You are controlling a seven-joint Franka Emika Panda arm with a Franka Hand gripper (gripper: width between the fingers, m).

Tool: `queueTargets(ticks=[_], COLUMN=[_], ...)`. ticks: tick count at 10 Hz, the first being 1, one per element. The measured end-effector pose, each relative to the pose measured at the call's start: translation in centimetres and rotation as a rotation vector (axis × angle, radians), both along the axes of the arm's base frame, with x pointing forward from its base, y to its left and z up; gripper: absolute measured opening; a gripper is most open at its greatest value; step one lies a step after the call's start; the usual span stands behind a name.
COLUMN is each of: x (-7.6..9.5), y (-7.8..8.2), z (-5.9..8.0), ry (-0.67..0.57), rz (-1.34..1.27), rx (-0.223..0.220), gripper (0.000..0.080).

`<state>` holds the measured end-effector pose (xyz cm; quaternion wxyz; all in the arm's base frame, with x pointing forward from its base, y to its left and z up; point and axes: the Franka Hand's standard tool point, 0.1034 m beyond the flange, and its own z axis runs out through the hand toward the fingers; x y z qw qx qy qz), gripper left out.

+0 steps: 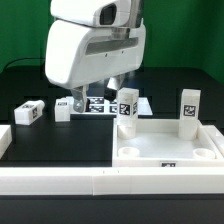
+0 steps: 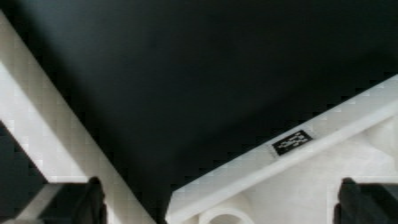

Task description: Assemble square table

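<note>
The square table top is a white tray with a raised rim at the exterior view's right. Two white tagged legs stand upright at its far corners. Two more legs lie loose on the black table at the exterior view's left. My gripper hangs low near the loose legs and its fingers show below the arm's body. In the wrist view my gripper is open and holds nothing. Between its dark fingers shows a corner of the table top with a small tag and a round socket.
The marker board lies flat behind the arm. Long white border rails run along the front and the exterior view's left. One rail crosses the wrist view diagonally.
</note>
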<state>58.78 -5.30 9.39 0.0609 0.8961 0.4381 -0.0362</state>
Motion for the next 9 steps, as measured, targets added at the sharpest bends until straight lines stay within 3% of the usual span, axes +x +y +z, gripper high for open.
queueTargets(ticks=[3, 4, 5, 7, 9], x=[-0.1, -0.6, -1.4, -3.9, -4.4], y=[0.1, -0.6, -2.3, -5.7, -6.2], z=[0.0, 0.3, 0.4, -0.5, -0.8], ry=[-0.024, 0.01, 0.022, 0.083, 0.09], rz=[-0.224, -0.351, -0.425, -0.509, -0.519], rx=[0.01, 0.035, 0.053, 0.057, 0.055], gripper=[0.0649, 0.0649, 0.0649, 0.0649, 0.0649])
